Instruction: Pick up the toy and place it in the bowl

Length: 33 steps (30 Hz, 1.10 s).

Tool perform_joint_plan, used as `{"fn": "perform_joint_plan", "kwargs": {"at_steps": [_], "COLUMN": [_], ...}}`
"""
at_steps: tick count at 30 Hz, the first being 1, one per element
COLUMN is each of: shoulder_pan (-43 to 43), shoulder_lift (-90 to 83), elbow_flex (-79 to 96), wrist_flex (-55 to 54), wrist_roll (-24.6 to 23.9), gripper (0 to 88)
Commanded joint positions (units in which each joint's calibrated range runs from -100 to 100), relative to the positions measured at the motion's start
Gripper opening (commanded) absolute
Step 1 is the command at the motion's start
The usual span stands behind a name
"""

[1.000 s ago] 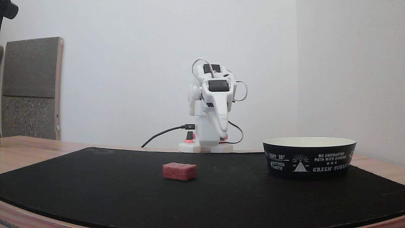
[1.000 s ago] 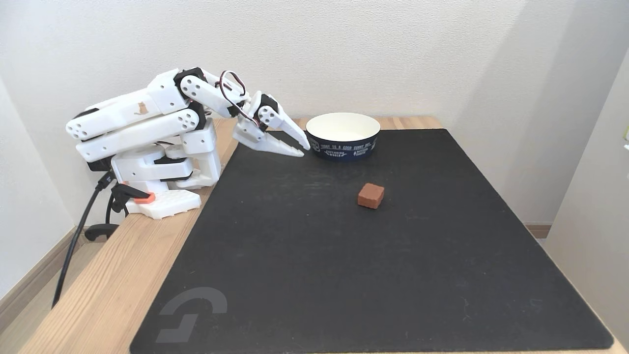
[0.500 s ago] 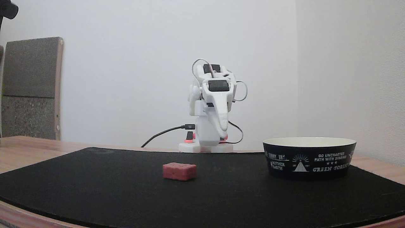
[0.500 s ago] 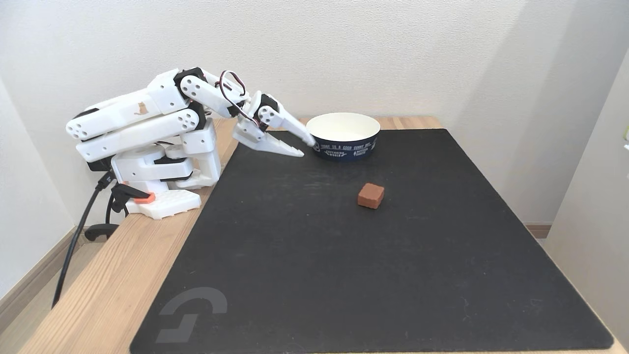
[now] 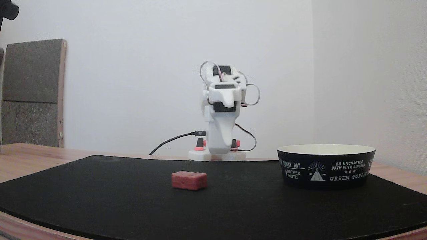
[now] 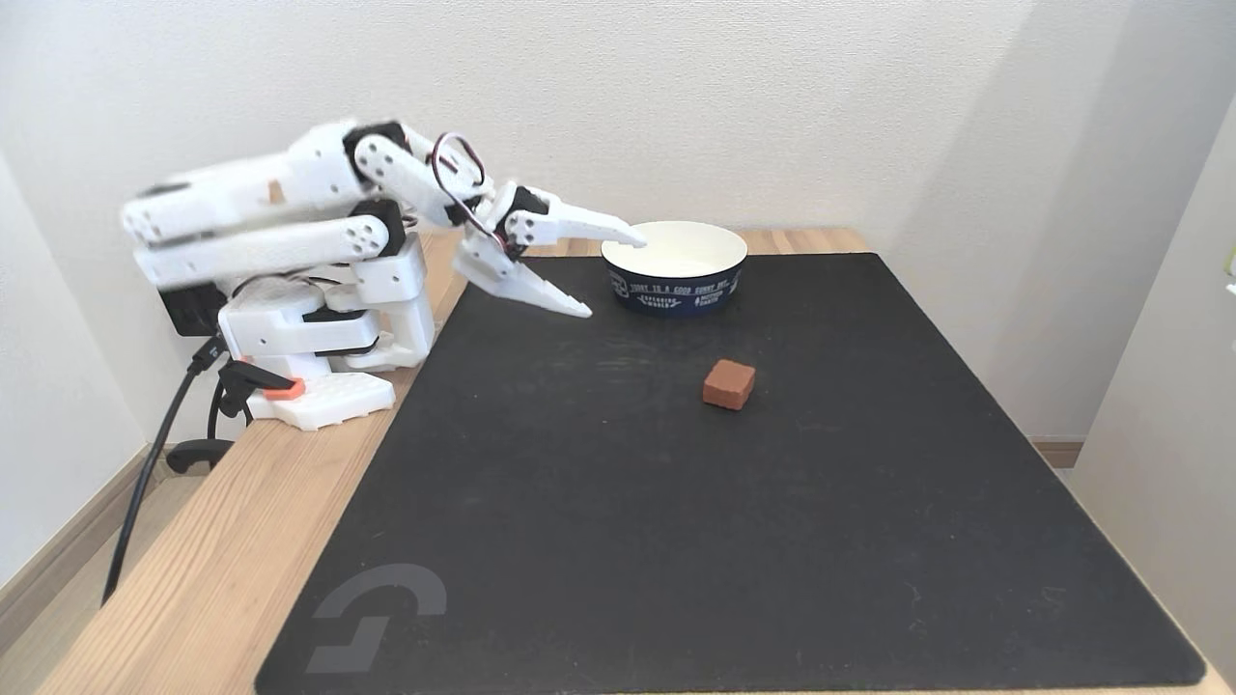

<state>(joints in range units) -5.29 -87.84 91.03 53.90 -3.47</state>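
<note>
Tool: white two-finger tool [image 6: 610, 272] spread wide and holding nothing, raised above the mat's near-arm edge, likely readied to reach for the toy; upper finger tip overlaps the bowl rim in a fixed view, contact not clear.
Arm: folded back low over its base [image 6: 319, 398], so the reach looks barely begun.
Toy: red block [image 6: 729, 384] lies flat on the mat, untouched, well apart from the tool and near the bowl; bumpy top faces up [image 5: 189, 180].
Bowl: black outside, cream inside [image 6: 675, 266], upright and seemingly empty, open to take a drop from above [image 5: 326, 165].
Mat: black pad [image 6: 676, 541] covers most of the surface, giving the toy a flat, grippy bed.
Surface: light wood [image 6: 193, 569], bare beside the mat.
Room: plain pale walls; a grey panel [image 5: 31, 93] leans at the left; black cable [image 6: 145, 483] trails off the base.
</note>
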Motion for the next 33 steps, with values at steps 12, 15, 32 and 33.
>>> {"fn": "perform_joint_plan", "kwargs": {"at_steps": [12, 15, 32, 33], "shoulder_pan": [13.27, 14.11, 7.42, 7.42], "shoulder_lift": [82.38, 94.39, 119.31, 120.98], "elbow_flex": [-76.47, -90.71, -112.43, -113.87], "wrist_flex": [15.19, 21.54, 25.77, 25.77], "wrist_roll": [-4.25, -4.35, -4.35, -4.35], "gripper": [36.7, 36.7, 36.4, 36.2]}}
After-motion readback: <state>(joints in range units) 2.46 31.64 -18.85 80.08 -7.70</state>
